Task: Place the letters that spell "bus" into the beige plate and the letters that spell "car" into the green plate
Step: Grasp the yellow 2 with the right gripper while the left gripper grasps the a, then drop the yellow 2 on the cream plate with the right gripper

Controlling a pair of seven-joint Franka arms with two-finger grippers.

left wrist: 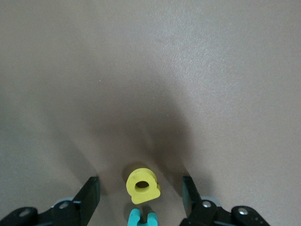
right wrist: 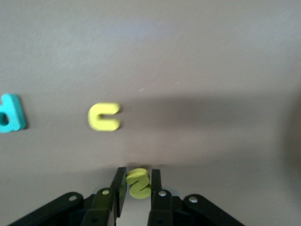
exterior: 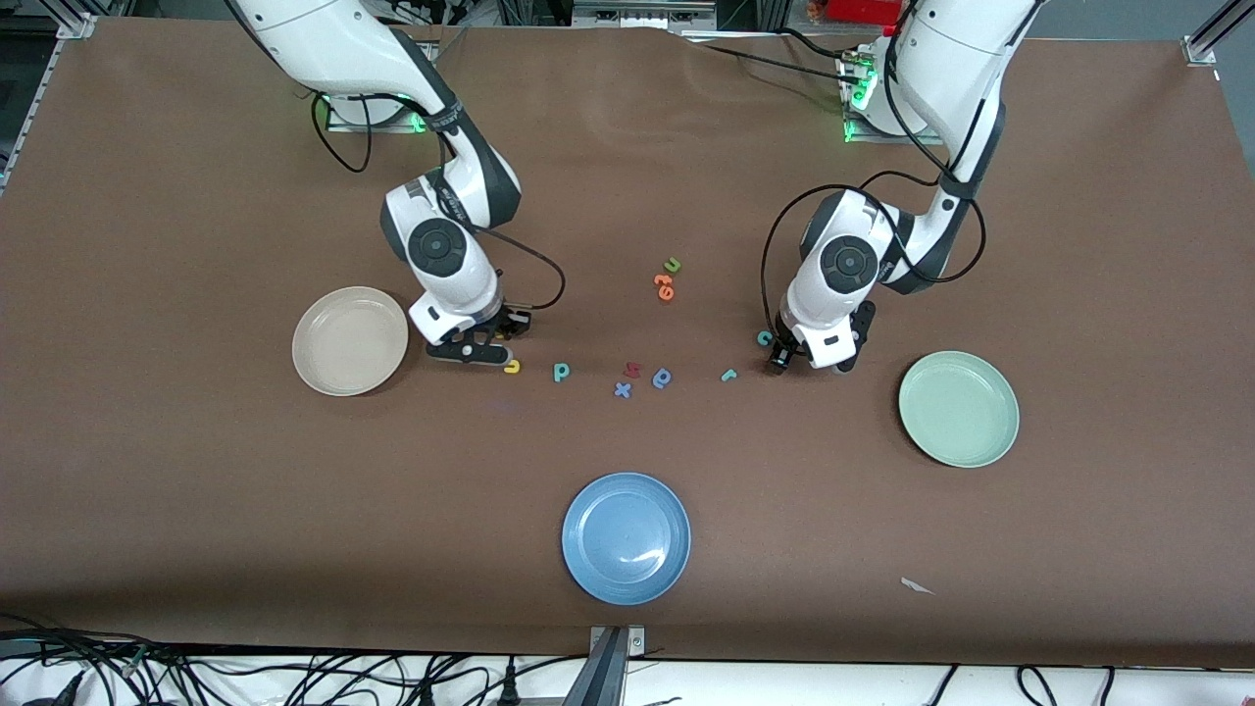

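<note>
Currently the right gripper [right wrist: 134,186] fingers are pinching the yellow "s" [right wrist: 138,182] beside the beige plate [exterior: 350,340]. Meanwhile the left gripper [left wrist: 141,197] fingers are standing wide, straddling the yellow "a" [left wrist: 142,185].

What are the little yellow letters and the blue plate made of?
The yellow "a" and yellow "s" look like soft foam: thick, matte, with blunt cut edges. The right gripper fingers are pinching the "s". The blue plate seems to be smooth plastic or glazed ceramic, since a bright glint shows on it; I can't tell which.
</note>
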